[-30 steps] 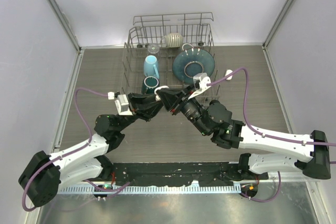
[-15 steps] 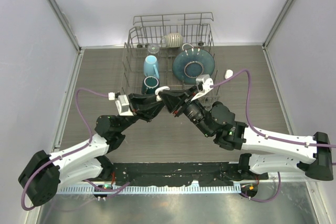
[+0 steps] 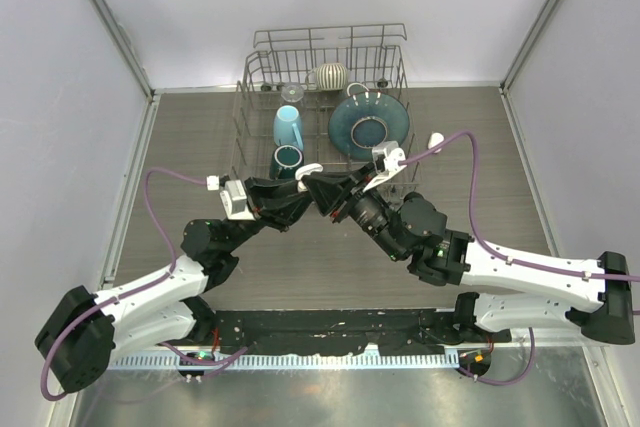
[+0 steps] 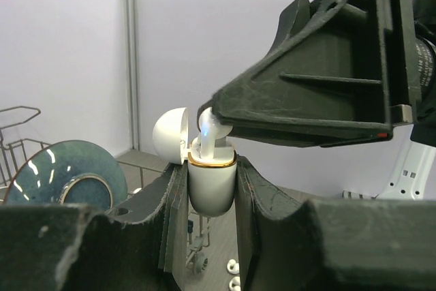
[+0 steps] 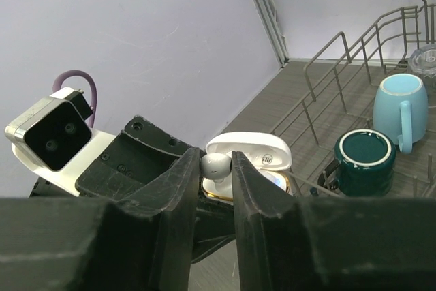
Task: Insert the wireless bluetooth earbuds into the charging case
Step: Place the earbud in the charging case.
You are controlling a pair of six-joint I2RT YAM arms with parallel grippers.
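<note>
My left gripper [image 4: 211,170] is shut on the white charging case [image 4: 212,189], which stands upright with its gold rim up and its lid [image 4: 170,135] hinged open. My right gripper [image 5: 216,163] is shut on one white earbud [image 5: 216,165], pinched at its round head. The earbud's stem [image 4: 206,142] points down into the case's opening [image 5: 269,183]. In the top view both grippers meet tip to tip in front of the rack, the left gripper [image 3: 298,192] and the right gripper [image 3: 326,193], with the case [image 3: 309,169] between them. Two more earbuds [image 4: 234,264] lie on the table below.
A wire dish rack [image 3: 262,75] stands just behind the grippers, holding a blue plate [image 3: 368,125], a light blue cup [image 5: 398,103], a dark teal cup [image 5: 364,158] and a ribbed pot [image 3: 329,75]. A small white object [image 3: 436,139] lies right of the rack.
The right wrist shifted slightly right and toward the near edge a second ago and has since held still. The left arm has not moved.
</note>
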